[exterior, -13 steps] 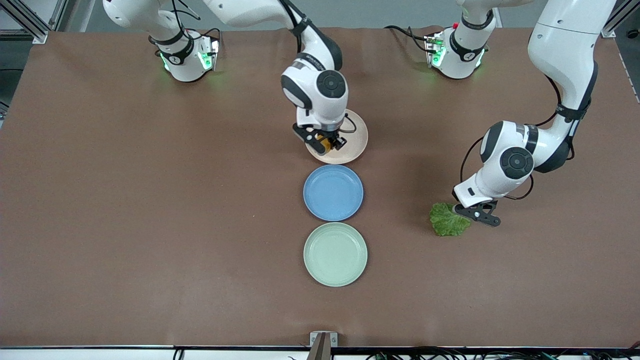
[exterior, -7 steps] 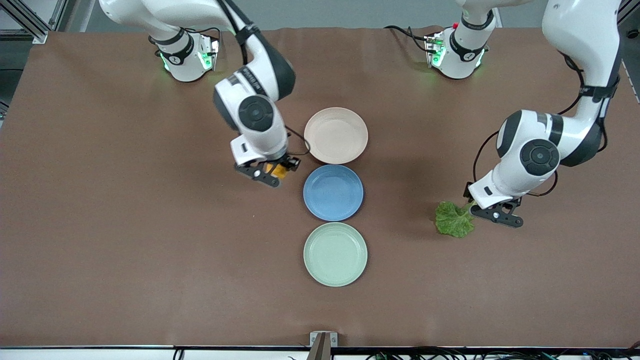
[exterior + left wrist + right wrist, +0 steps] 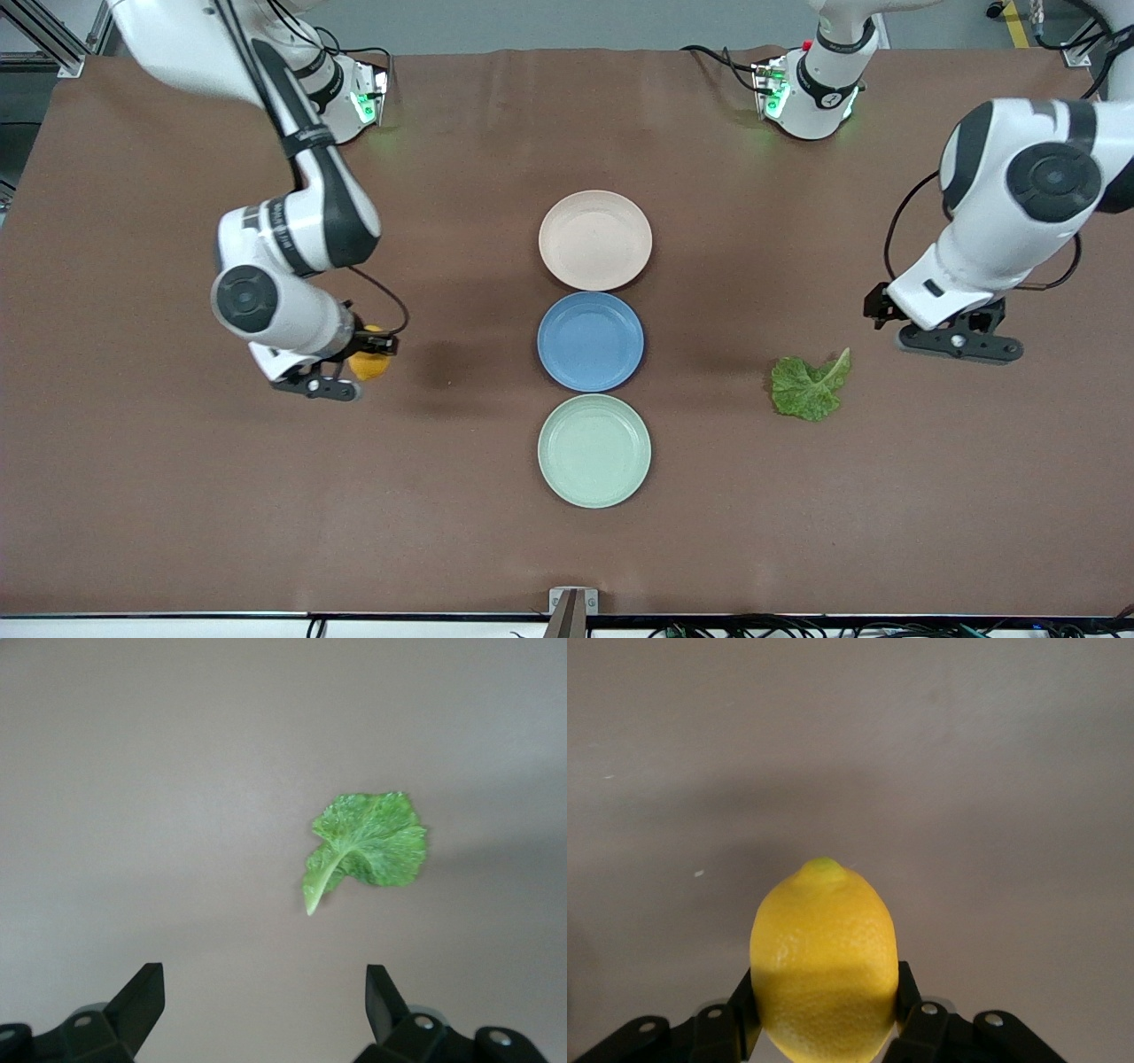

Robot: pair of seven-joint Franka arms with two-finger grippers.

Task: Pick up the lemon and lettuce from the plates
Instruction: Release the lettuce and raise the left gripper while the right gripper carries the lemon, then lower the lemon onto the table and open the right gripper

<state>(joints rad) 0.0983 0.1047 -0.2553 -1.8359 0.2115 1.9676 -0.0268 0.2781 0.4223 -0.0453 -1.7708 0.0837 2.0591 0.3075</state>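
My right gripper (image 3: 347, 372) is shut on the yellow lemon (image 3: 369, 364), held over bare table toward the right arm's end; in the right wrist view the lemon (image 3: 824, 961) sits between the fingers. The green lettuce leaf (image 3: 808, 387) lies flat on the table toward the left arm's end, and it also shows in the left wrist view (image 3: 372, 843). My left gripper (image 3: 959, 341) is open and empty, raised over the table just beside the leaf. The beige-pink plate (image 3: 594, 240) and the mint green plate (image 3: 594, 451) are both bare.
A blue plate (image 3: 590, 341) lies between the two task plates in a row down the table's middle. The brown table mat (image 3: 177, 496) spreads to both ends.
My right gripper carried the lemon off the beige-pink plate toward the right arm's end of the table. My left gripper let go of the lettuce, opened and rose away from it.
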